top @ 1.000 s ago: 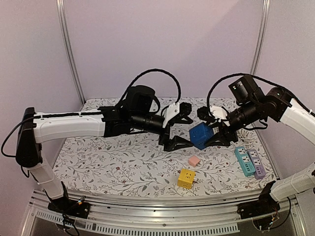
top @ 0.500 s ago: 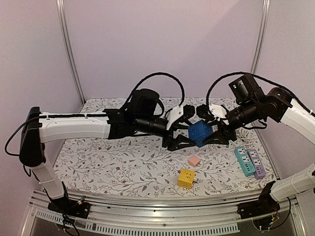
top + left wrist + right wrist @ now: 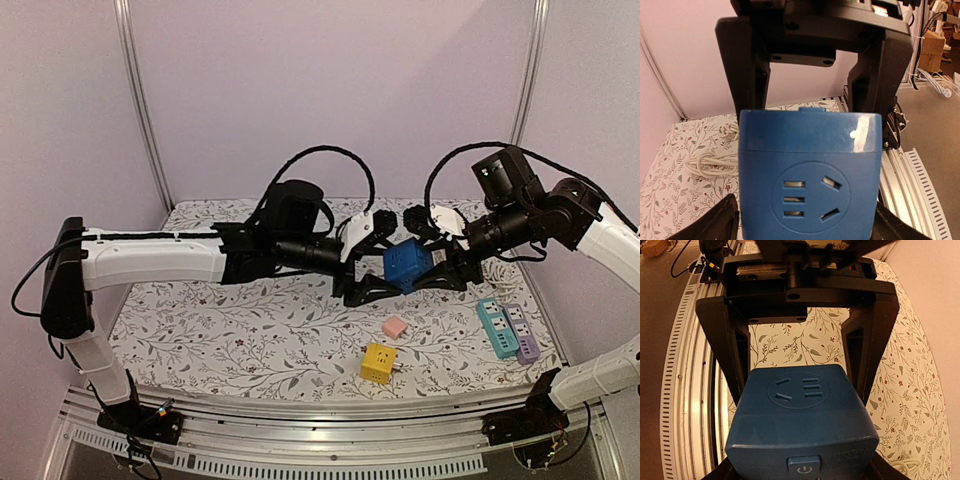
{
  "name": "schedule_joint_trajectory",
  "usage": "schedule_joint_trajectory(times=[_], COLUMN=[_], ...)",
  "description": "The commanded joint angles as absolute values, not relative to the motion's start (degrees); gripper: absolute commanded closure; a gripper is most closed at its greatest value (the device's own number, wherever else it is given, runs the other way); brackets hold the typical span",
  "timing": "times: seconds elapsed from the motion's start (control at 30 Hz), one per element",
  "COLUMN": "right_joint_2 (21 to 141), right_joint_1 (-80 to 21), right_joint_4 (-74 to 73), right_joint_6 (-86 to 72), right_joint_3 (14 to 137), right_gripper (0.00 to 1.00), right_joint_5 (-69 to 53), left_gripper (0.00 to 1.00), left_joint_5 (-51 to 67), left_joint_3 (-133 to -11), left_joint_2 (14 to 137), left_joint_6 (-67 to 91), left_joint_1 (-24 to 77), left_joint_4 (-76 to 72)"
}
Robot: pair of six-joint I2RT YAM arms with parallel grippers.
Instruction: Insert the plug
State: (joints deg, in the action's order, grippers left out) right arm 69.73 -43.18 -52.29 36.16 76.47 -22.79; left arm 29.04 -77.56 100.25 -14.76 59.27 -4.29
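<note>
Your right claw (image 3: 425,265) clamps the blue socket cube (image 3: 408,265) in the air above the middle of the floral-patterned worktop (image 3: 220,320). Your left claw (image 3: 388,262) straddles its smooth, round-cornered plastic sides, and you cannot tell whether it grips. The worktop lies open to the left, while a yellow cube (image 3: 378,362), a pink block (image 3: 395,327) and two power strips (image 3: 497,325) crowd the near right.

Left pincer (image 3: 385,262) opposite right pincer (image 3: 422,256), aloft

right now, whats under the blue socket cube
Only floral table cover: the blue socket cube is held in the air. The pink block and yellow cube lie nearer the arms' bases, not beneath. Its underside is hidden.
</note>
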Motion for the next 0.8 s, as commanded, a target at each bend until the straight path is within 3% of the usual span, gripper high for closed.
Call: schedule_joint_trajectory(times=[0.0,0.27,0.3,0.4,0.43,0.47,0.53,0.57,0.6,0.77], right_joint_2=[68.64,68.64,68.69,68.89,68.75,68.39,67.02,66.14,65.51,64.16], right_joint_1=[-43.74,-43.81,-43.9,-44.2,-44.21,-44.21,-44.27,-44.26,-44.22,-44.24], right_joint_4=[-51.55,-52.03,-52.14,-51.64,-50.58,-49.34,-46.22,-44.36,-43.18,-41.8], right_joint_6=[35.17,35.17,35.01,34.44,33.99,32.85,31.27,29.57,28.77,22.81], right_joint_3=[77.52,78.0,77.96,77.75,77.41,76.97,75.83,75.15,74.73,74.27], right_gripper=[1.0,1.0,1.0,1.0,0.95,0.89,0.43,0.08,0.02,0.01], right_joint_5=[-23.71,-23.19,-23.12,-22.44,-22.07,-21.79,-21.02,-20.01,-19.29,-16.08], left_gripper=[0.18,0.4,0.46,0.83,0.95,1.0,1.0,1.0,1.0,1.0], left_joint_5=[28.6,30.49,30.91,31.77,31.69,31.57,31.28,31.01,30.76,30.07], left_joint_3=[-76.55,-74.96,-74.63,-73.89,-73.77,-73.56,-72.92,-72.49,-72.09,-70.24], left_joint_2=[99.5,98.89,98.74,98.36,98.27,98.07,97.49,97.24,96.88,95.59], left_joint_6=[-14.81,-15.05,-14.83,-14.69,-14.72,-14.62,-14.62,-14.42,-14.36,-13.11], left_joint_1=[60.09,60.56,60.62,60.64,60.64,60.64,60.67,60.65,60.64,60.64], left_joint_4=[-7.38,-9.95,-10.75,-11.43,-11.43,-11.43,-11.69,-12.28,-12.76,-15.11])
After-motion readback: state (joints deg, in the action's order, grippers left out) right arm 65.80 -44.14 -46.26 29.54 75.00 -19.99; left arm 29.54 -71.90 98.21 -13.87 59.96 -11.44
